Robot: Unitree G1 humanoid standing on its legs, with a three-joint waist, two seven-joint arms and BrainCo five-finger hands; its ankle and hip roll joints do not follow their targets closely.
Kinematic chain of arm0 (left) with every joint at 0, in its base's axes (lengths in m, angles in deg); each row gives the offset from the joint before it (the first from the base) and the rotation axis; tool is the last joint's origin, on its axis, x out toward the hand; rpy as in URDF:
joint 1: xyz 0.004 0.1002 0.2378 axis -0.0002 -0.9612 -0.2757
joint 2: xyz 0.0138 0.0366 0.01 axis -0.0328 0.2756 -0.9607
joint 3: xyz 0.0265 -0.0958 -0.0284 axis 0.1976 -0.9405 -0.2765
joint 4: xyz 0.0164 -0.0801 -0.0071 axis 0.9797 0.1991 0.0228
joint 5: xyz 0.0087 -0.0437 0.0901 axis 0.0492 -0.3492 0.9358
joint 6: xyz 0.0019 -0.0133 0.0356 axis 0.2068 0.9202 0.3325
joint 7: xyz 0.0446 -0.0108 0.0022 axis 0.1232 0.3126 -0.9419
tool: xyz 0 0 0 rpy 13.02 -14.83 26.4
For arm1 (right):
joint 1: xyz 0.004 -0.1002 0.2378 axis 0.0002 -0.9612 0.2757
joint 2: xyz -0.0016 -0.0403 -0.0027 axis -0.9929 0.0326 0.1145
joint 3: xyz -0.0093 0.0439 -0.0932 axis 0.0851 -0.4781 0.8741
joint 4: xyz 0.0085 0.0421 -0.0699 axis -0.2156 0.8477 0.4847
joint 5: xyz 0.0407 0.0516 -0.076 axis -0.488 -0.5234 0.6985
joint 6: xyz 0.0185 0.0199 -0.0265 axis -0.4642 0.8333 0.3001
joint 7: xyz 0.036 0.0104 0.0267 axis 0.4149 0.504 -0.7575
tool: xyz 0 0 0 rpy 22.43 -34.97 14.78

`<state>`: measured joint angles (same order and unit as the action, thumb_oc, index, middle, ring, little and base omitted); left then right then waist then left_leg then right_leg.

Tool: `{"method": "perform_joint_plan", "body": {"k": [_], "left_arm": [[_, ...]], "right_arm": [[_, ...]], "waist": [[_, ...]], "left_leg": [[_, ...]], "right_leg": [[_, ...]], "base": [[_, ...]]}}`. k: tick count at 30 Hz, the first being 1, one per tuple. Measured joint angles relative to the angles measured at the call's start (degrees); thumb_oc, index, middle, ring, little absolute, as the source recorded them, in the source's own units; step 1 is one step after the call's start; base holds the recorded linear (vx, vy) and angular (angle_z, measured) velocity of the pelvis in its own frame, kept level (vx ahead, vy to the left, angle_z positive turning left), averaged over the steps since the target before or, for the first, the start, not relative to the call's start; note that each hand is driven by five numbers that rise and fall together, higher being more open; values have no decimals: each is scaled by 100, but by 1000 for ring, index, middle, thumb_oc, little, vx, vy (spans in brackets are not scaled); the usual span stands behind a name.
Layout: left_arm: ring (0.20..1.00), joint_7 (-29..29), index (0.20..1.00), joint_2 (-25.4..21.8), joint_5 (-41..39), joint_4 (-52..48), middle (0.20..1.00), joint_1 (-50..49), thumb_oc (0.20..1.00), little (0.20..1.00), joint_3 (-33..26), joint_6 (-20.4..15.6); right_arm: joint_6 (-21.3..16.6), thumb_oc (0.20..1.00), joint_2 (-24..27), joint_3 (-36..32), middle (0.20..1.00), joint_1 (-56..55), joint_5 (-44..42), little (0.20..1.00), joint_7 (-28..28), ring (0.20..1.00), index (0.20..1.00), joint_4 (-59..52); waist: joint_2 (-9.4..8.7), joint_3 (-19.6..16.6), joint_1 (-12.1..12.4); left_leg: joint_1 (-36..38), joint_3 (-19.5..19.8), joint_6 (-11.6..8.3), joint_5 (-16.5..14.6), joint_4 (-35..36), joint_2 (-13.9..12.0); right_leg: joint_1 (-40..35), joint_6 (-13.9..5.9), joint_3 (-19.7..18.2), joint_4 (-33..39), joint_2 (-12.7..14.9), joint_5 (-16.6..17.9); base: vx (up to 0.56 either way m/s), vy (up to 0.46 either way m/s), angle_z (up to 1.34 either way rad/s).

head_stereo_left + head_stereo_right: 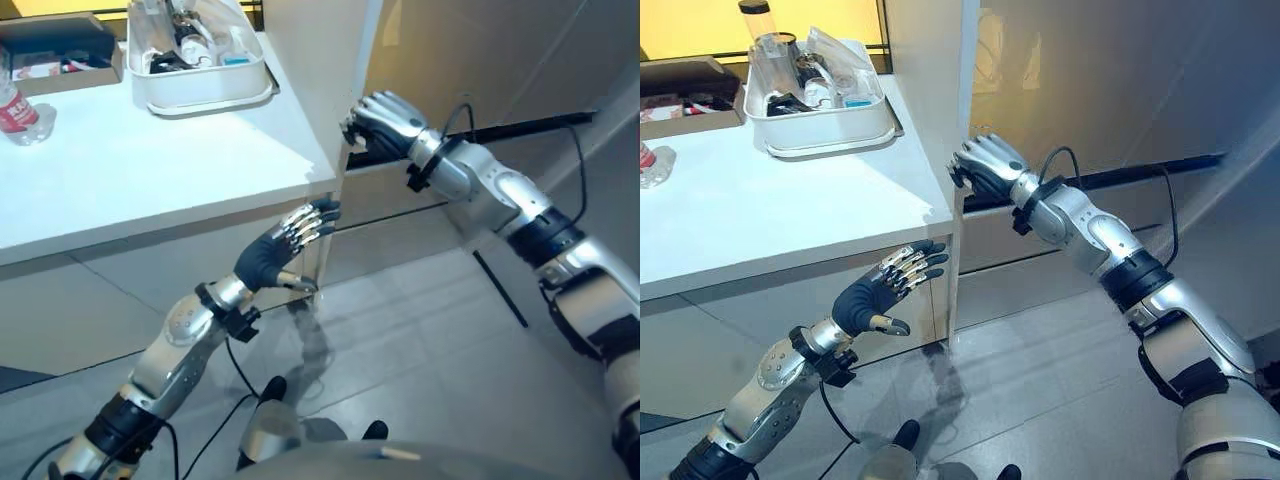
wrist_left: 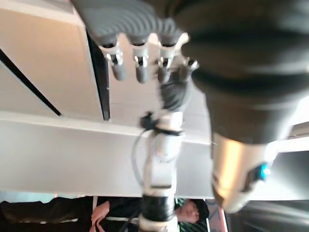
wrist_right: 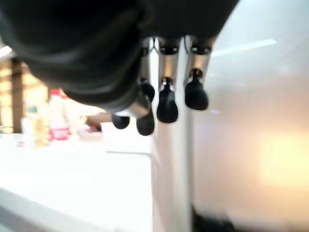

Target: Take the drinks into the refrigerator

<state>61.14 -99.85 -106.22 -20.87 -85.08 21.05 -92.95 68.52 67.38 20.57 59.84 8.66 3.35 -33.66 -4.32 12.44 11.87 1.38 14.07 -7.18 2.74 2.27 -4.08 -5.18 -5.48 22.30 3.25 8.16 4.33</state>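
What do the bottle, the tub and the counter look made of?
Bottle: clear plastic, see-through, with a red label. Tub: probably white plastic, with rounded moulded corners. Counter: smooth white top, matte; laminate or stone, hard to tell.

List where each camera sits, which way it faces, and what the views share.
Left eye: head, looking down at counter, bottle, bin; both arms.
Right eye: beside it, same scene; right hand curled on the door edge.
Left wrist: along the left hand toward the right arm; a person beyond.
Right wrist: along its fingers, door edge and counter.
Shared: door edge.
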Motion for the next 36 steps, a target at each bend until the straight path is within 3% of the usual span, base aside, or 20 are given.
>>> {"method": "perform_joint_plan", "body": {"k": [2,3,4,8,9,15,21,23,29,33,34,36], "left_arm": [[1000,-24,1000,2,23,0,1000,9,1000,1000,-3,-18],[1000,-35,1000,-2,39,1,1000,0,1000,1000,-6,-29],[1000,-40,1000,2,46,1,1000,-9,1000,1000,-5,-35],[1000,-97,1000,13,69,8,1000,-45,1000,1000,-19,-122],[1000,-113,1000,22,196,38,1000,-103,1000,1000,-51,-165],[1000,-166,1000,-13,904,603,1000,-283,1000,1000,-291,-422],[1000,-328,1000,314,1752,2957,1000,-601,1000,1000,-352,-671],[1000,-525,1000,716,2072,4079,1000,-674,1000,1000,-507,-627],[1000,-999,1000,1265,2988,6053,1000,-807,1000,1000,-657,-659],[1000,-1314,1000,1642,3431,7664,1000,-815,1000,1000,-955,-506],[1000,-1464,1000,1858,3445,8414,1000,-745,1000,1000,-1306,-375],[1000,-1581,1000,1953,3493,8698,1000,-801,1000,1000,-1422,-192]], "right_arm": [[0,200,6,-57,200,-406,-53,200,-18,200,200,11],[1,482,-32,-137,482,-699,-115,482,-34,482,482,40],[0,1000,-85,-272,1000,-1031,-192,1000,-39,1000,1000,44],[-17,1000,-313,-603,1000,-2027,-498,1000,-113,1000,1000,226],[-28,1000,-592,-1073,1000,-2526,-762,1000,-99,1000,1000,366],[-11,1000,-1123,-1939,1000,-4043,-2002,1000,-232,1000,1000,1130],[-39,1000,-1447,-2201,1000,-5025,-2549,1000,-342,1000,1000,2183],[26,1000,-1576,-2203,1000,-5209,-2572,1000,-390,1000,1000,2667],[24,1000,-1934,-2283,1000,-5615,-2822,1000,-540,1000,1000,3668],[137,1000,-2235,-2268,1000,-5564,-2854,1000,-638,1000,1000,4310],[156,1000,-2331,-2354,1000,-5533,-2926,1000,-667,1000,1000,4515],[242,1000,-2385,-2367,1000,-5566,-3019,1000,-667,1000,1000,4566]], "waist": [[-35,24,-68],[-58,50,-122],[-71,66,-162],[-78,112,-352],[-63,124,-305],[13,171,-628],[77,176,-961],[109,147,-959],[88,-13,-1027],[25,-214,-1100],[17,-262,-1104],[12,-345,-1104]], "left_leg": [[28,-60,6,-8,-1,-3],[53,-120,9,-12,7,-12],[81,-195,21,-22,17,-19],[122,-367,47,-48,26,-41],[201,-477,34,-52,64,-72],[344,-636,27,-63,153,-99],[562,-943,8,-102,272,-184],[663,-1106,7,-164,275,-212],[784,-1331,4,-211,281,-235],[843,-1442,48,-262,303,-230],[921,-1565,46,-275,302,-235],[913,-1620,50,-298,309,-234]], "right_leg": [[0,-4,-76,-1,5,5],[15,-4,-134,-6,2,6],[44,0,-199,-17,1,10],[153,6,-379,-83,-3,20],[147,16,-476,-90,-23,25],[146,14,-630,-85,-46,31],[163,38,-937,-24,-141,69],[144,51,-1064,12,-180,82],[148,60,-1263,16,-220,107],[157,33,-1384,17,-223,92],[147,32,-1498,16,-237,109],[156,58,-1556,19,-240,103]], "base": [[-9,34,-24],[-9,31,-26],[-9,30,-36],[1,28,-26],[8,23,-30],[1,19,-19],[-2,10,-26],[-12,9,-36],[-10,9,-19],[3,16,-19],[0,16,-29],[15,30,-25]]}}
